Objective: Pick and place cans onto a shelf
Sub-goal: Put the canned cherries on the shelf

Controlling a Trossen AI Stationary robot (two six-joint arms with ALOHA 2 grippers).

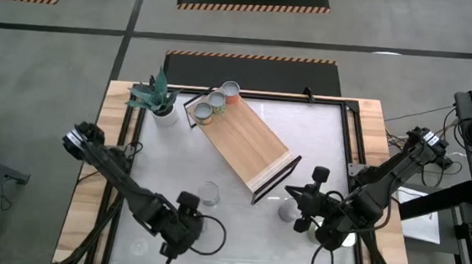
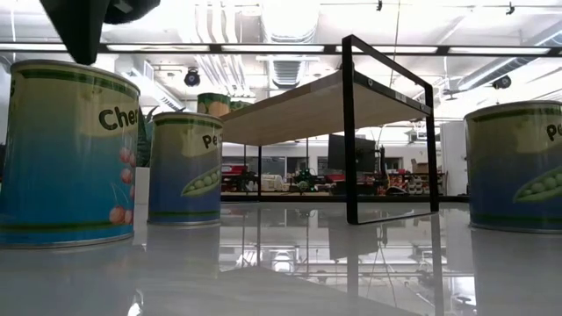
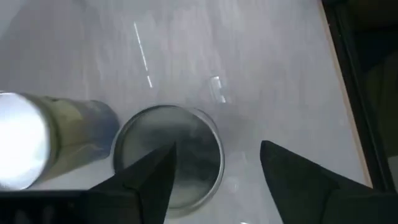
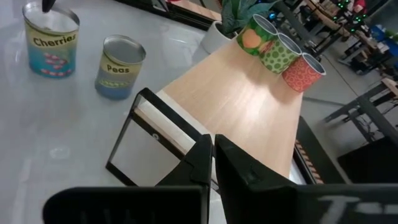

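Note:
The light-wood shelf point(image 1: 244, 141) stands slantwise mid-table on its black wire frame, and three cans point(image 1: 216, 101) stand on its far left end; they also show in the right wrist view point(image 4: 277, 50). A Cherries can point(image 4: 53, 43) and a Peas can point(image 4: 121, 65) stand upright on the table. My left gripper point(image 3: 217, 168) is open, pointing down over the Cherries can point(image 3: 168, 155), with one finger over its grey top and the other beside it. My right gripper point(image 4: 212, 149) is shut and empty near the shelf's near right end, next to another Peas can point(image 1: 287, 209). My left gripper hangs over the Cherries can's top point(image 2: 66, 70), pointing down. I cannot tell whether a fingertip point(image 2: 88, 53) touches the rim.
A white pot with a green plant point(image 1: 158, 101) stands at the far left by the shelf. A black frame point(image 1: 349, 141) runs along the tabletop's edges. The Peas can point(image 1: 208, 193) stands close to my left gripper. Bare white tabletop point(image 1: 320, 134) lies right of the shelf.

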